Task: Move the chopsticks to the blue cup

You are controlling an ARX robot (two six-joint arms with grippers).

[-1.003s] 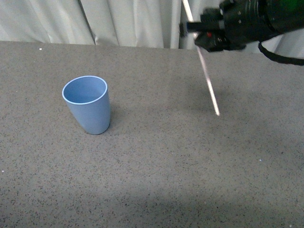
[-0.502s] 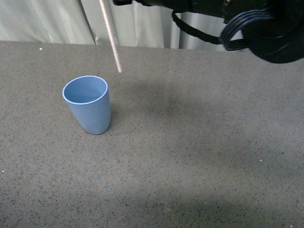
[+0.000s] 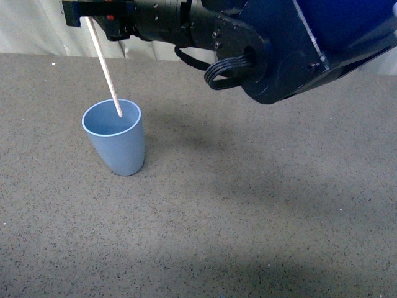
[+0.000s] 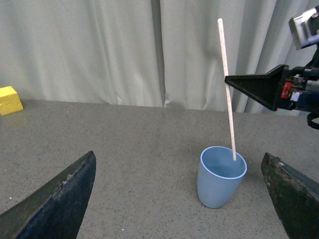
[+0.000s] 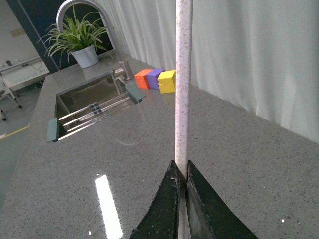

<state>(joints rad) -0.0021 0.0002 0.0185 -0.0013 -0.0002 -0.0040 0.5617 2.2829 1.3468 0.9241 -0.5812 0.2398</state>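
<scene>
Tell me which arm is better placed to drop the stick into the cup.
Right. The right gripper is shut on the stick, whose lower tip sits at the mouth of the cup. The left gripper is open and empty.

The blue cup (image 3: 118,143) is plain light blue, the chopstick (image 3: 105,68) cream-white with fine specks, the desk (image 3: 260,205) grey with dark flecks, the curtain (image 4: 89,50) off-white.

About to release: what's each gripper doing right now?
Left gripper: open, empty.
Right gripper: shut on the chopstick, tip at the mouth of the blue cup.
</scene>
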